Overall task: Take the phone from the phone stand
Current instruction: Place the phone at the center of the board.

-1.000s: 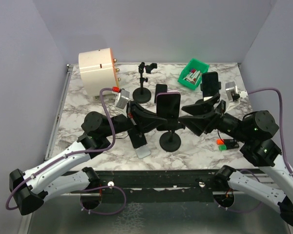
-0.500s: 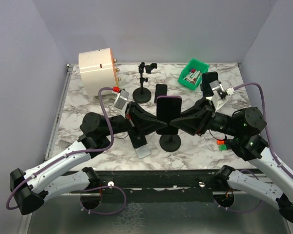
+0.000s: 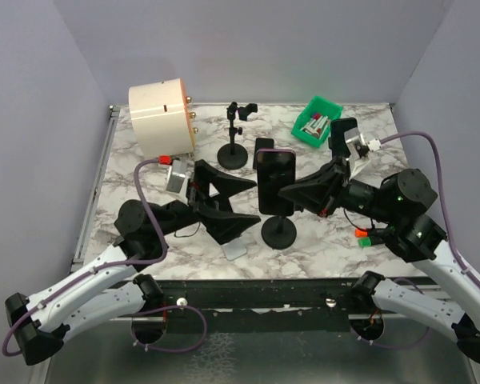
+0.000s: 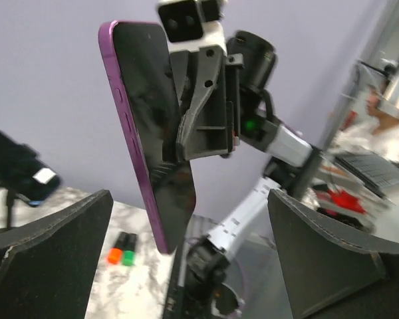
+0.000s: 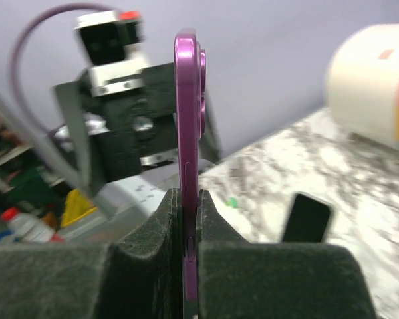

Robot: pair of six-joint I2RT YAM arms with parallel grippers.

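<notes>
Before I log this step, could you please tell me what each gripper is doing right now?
Left gripper: open, holding nothing.
Right gripper: closed on the purple phone.

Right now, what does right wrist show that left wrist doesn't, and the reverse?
Right wrist only: the right gripper shut on the thin edge of the purple phone, a cream cylinder, and a black phone lying flat on the marble. Left wrist only: the purple phone's dark screen, the left gripper open to either side of it, and red and green blocks. Both: the purple phone upright, clamped by the right gripper.
</notes>
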